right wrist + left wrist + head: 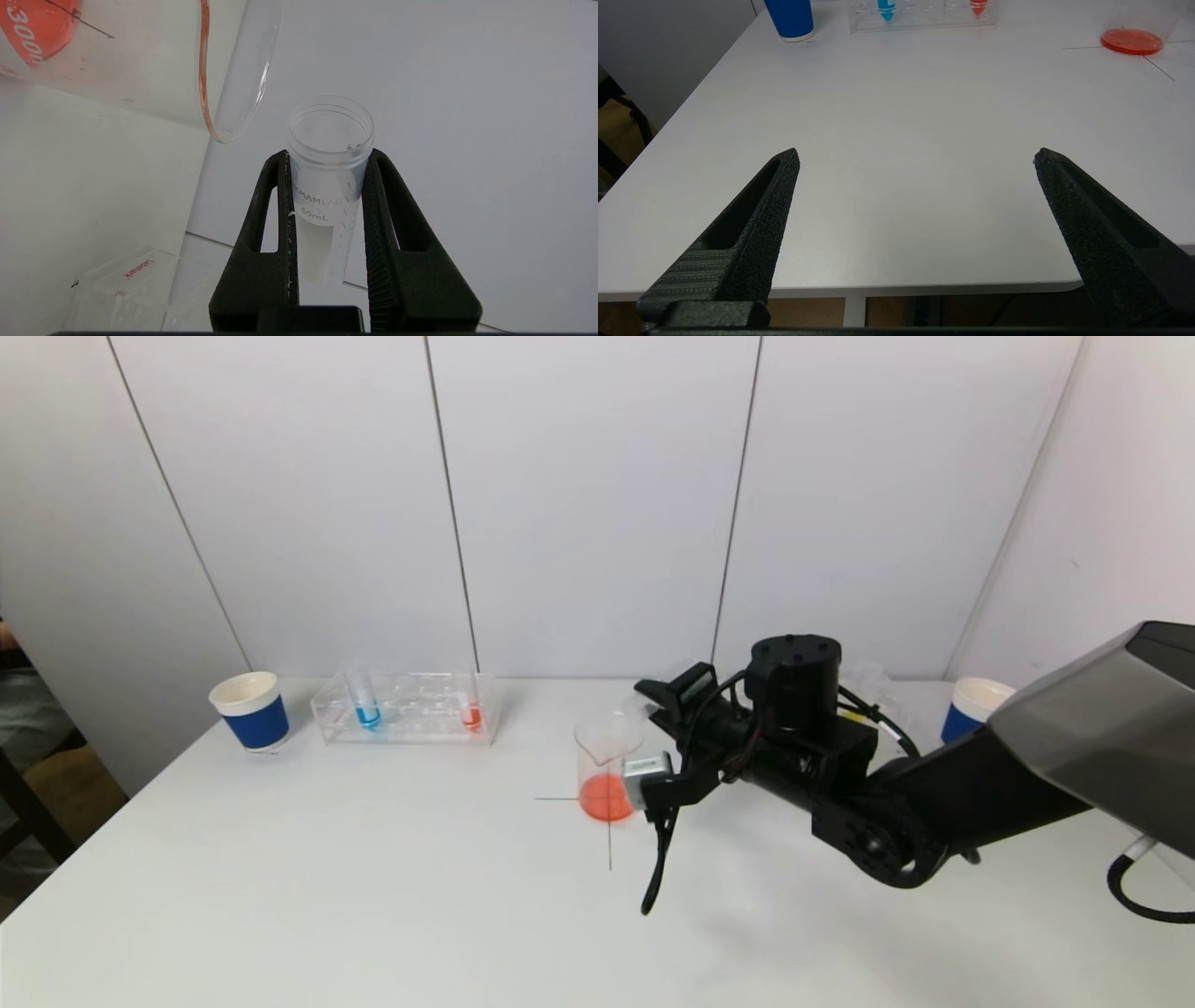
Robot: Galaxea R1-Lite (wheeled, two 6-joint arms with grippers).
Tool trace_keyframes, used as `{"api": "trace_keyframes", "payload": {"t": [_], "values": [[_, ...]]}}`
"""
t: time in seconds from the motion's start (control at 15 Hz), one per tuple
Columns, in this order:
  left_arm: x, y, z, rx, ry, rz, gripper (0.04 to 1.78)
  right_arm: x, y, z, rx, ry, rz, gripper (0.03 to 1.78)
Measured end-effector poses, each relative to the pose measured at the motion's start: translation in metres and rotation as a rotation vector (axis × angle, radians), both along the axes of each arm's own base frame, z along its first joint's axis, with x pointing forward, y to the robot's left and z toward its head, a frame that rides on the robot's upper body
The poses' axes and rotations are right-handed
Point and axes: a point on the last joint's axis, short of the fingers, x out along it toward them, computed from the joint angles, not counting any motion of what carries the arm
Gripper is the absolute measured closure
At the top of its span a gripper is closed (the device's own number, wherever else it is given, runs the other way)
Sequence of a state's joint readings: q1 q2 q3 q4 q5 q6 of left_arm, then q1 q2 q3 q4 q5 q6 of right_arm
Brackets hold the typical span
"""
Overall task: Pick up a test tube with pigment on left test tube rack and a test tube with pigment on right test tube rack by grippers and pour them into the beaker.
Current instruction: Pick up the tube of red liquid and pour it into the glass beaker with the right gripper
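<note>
My right gripper (665,702) is shut on a clear 50 mL test tube (329,154), held tilted with its mouth by the rim of the glass beaker (609,765). The tube looks empty in the right wrist view. The beaker holds orange-red liquid at its bottom and also shows in the left wrist view (1131,41) and the right wrist view (140,60). The left test tube rack (406,709) holds a blue-pigment tube (366,705) and a red-pigment tube (472,711). My left gripper (915,156) is open and empty above the table's near left edge, out of the head view.
A blue paper cup (250,711) stands left of the left rack; another (971,709) stands at the far right. The right rack (873,677) is mostly hidden behind my right arm; part of it shows in the right wrist view (135,280). A black cable hangs from the right wrist.
</note>
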State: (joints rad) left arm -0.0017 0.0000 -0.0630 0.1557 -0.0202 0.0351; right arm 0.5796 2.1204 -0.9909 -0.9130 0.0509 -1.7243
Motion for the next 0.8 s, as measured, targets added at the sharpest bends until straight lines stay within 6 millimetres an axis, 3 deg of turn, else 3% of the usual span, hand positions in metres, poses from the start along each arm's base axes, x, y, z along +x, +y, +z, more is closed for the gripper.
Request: {"api": "trace_keyframes", "payload": {"t": [0.8], "values": [[0.0,0.0,0.0,0.0,0.0,0.0,0.06,-0.0028,0.001,0.0041,-0.007,0.002,0.003,1.35]]}}
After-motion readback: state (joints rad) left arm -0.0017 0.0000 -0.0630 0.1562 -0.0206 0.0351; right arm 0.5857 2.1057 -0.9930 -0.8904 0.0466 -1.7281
